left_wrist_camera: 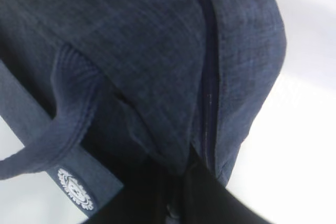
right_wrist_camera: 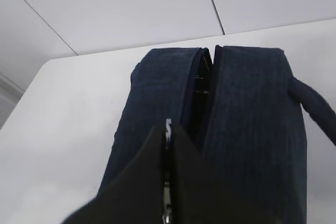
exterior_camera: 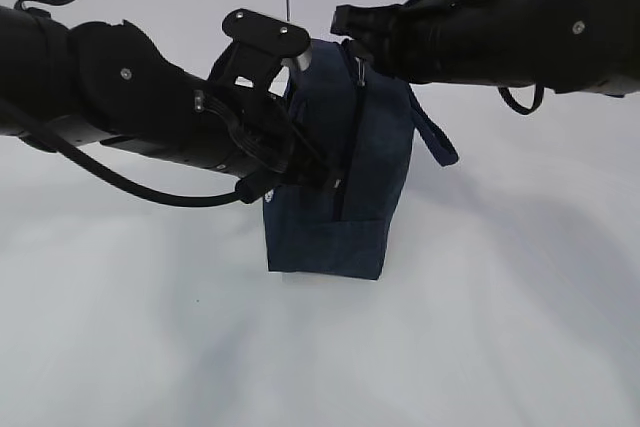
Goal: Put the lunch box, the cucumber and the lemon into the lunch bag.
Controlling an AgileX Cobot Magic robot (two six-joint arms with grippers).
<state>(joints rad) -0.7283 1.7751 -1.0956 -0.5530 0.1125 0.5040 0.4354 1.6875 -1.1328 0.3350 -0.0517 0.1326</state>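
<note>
Lunch bag [exterior_camera: 345, 177] bears an unreadable round white emblem [left_wrist_camera: 75, 189]; both arms' jaws pinch its zipper seam.

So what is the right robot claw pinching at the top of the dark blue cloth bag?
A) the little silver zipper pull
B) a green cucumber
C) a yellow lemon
A: in the right wrist view the right gripper is shut on the little silver zipper pull beside the partly open zipper of the dark blue cloth bag.

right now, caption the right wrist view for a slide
Right gripper shut on the zipper pull of the lunch bag.
</note>
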